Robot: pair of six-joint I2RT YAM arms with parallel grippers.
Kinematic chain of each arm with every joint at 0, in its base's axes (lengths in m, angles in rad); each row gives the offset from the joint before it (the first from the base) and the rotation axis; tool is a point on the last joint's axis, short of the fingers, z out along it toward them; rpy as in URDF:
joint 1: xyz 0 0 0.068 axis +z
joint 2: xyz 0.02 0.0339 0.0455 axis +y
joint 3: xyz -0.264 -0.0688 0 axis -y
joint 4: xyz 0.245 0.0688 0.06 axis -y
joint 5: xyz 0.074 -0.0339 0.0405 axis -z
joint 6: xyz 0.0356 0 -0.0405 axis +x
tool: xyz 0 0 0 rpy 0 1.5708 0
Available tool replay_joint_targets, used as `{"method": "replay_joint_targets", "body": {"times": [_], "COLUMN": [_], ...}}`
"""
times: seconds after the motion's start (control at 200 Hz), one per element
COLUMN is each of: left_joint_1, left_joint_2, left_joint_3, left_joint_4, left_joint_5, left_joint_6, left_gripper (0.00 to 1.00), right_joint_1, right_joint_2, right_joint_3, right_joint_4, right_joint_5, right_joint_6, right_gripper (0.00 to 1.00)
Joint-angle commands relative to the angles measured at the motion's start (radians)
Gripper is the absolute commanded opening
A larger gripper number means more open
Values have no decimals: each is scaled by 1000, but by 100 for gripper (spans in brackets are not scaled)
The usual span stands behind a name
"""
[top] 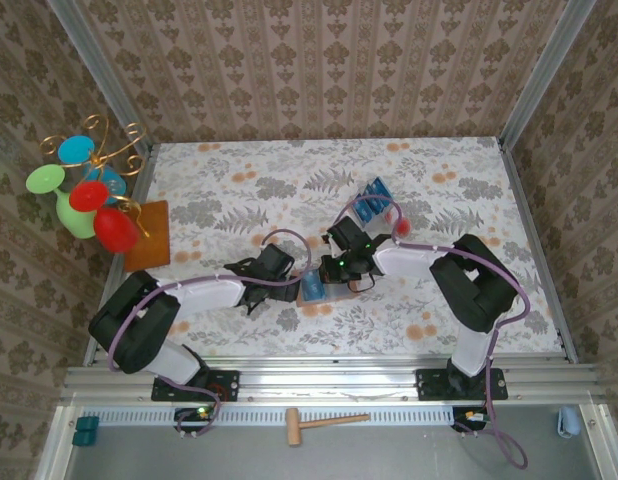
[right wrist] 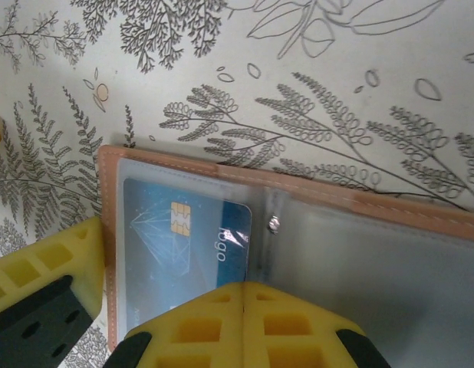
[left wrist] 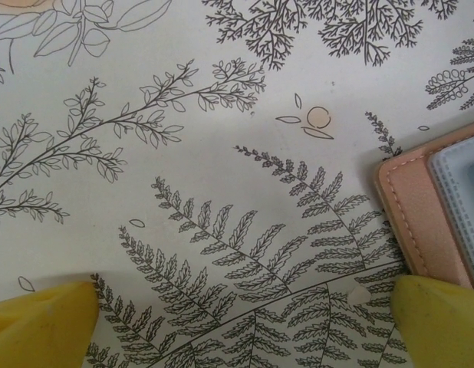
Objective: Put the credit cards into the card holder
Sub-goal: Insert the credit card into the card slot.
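**Card goes in:** The holder (right wrist: 390, 211) lies open on the fern-print cloth (left wrist: 222, 153) at mid-table, just ahead of both arms. One blue card (right wrist: 183, 230) sits chip-up inside its left clear pocket.

The right gripper (right wrist: 168, 268) hangs low over that pocket with its yellow fingers (right wrist: 45, 276) shut. They are over the card's near end. No firm pinch on anything can be made out.

The left gripper (left wrist: 237, 330) hovers just left of the holder, fingers (left wrist: 45, 326) spread wide over bare cloth and holding nothing. A stack of cards (top: 375, 194) waits farther back and to the right, well apart from the holder.

The step in hand appears to be seating this card fully; its near end is hidden, so how deep it sits cannot be told. Done well, any last push would run straight along the pocket with the card kept flat. The left gripper would come down on the holder's left edge so the holder does not skate on the cloth. The right gripper should then lift straight up, clear of the sleeve and the stud (right wrist: 274, 224), before it goes for the next card.
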Motion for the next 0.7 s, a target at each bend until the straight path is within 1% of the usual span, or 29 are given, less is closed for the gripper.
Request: {"method": "replay_joint_targets", "body": {"times": [0.0,0.32,0.55,0.695], "left_joint_1": [-12,-19,-20,-21], "left_joint_2": [25,31,31,25], "left_joint_3": [11,15,19,16], "left_joint_4": [1,5,9,5], "left_joint_5": [8,9,11,8], "left_joint_6": [9,9,8,11], "left_gripper": [100,100,100,100], "right_joint_1": [15,23,17,-11], "right_joint_2": [24,25,-12,-41], "right_joint_3": [24,18,5,-19], "right_joint_4": [15,43,30,34], "right_joint_5": [-33,-66,-45,-30], "right_joint_6": [31,49,43,41], "right_gripper": [0,0,0,0]}}
